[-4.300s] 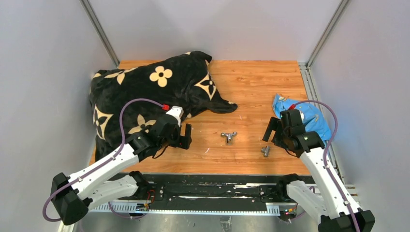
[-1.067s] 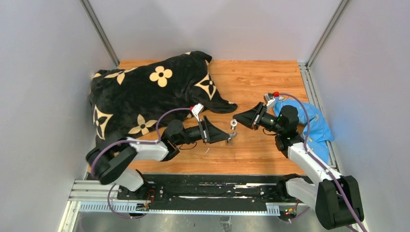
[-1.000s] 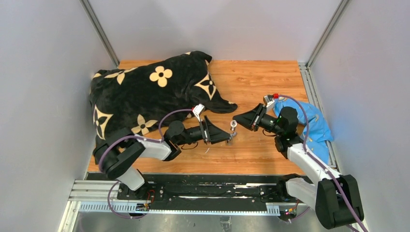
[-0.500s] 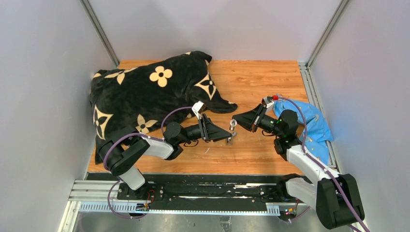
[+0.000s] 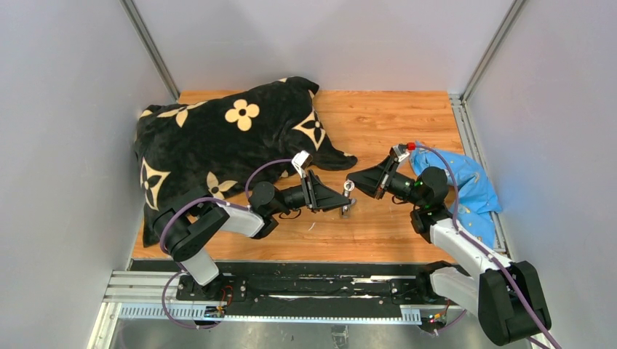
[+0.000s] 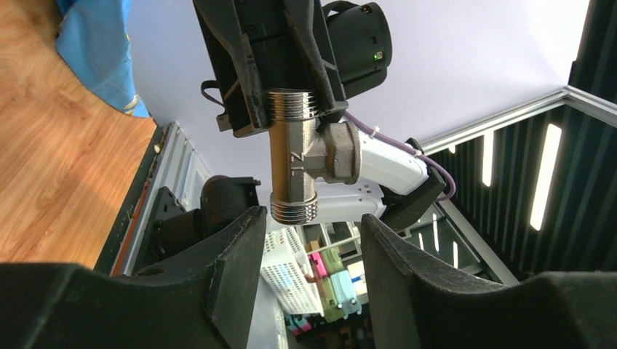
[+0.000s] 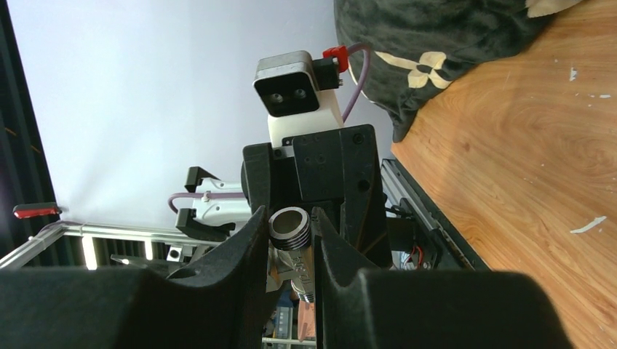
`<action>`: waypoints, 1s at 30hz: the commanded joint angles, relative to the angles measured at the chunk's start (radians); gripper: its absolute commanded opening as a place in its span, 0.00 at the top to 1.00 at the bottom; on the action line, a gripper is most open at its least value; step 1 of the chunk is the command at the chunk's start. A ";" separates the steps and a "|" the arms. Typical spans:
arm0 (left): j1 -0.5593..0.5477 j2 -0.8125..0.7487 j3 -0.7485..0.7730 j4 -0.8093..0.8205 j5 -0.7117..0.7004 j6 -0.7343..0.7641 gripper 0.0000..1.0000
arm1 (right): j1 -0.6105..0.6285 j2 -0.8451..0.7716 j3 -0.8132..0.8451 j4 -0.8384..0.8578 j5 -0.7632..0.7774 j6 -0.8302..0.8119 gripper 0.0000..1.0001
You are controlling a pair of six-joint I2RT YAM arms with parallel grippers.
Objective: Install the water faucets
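My right gripper (image 5: pixel 350 182) is shut on a silver threaded tee fitting (image 6: pixel 295 156), one of the water faucets, and holds it above the wooden table (image 5: pixel 393 123). The right wrist view shows the fitting (image 7: pixel 289 225) pinched between both fingers. My left gripper (image 5: pixel 340 201) points at it from the left, jaws apart. In the left wrist view the fitting's lower threaded end hangs just above the left gripper (image 6: pixel 309 218), and nothing sits between the fingers. The other small silver part (image 5: pixel 345 211) lies on the wood just below the left fingertips.
A black blanket with tan flowers (image 5: pixel 218 138) covers the table's left and far-left side. A blue plastic bag (image 5: pixel 469 182) lies at the right edge behind the right arm. Grey walls close in three sides, and a metal rail (image 5: pixel 291 291) runs along the near edge.
The left jaws have narrowed. Both grippers have crept slightly away from the near edge, and the right one has brought the fitting a little to the left, nearer the left fingertips.
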 commanded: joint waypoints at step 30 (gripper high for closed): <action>-0.002 -0.056 0.064 -0.105 -0.019 0.088 0.99 | 0.029 -0.045 0.019 0.001 -0.076 -0.023 0.99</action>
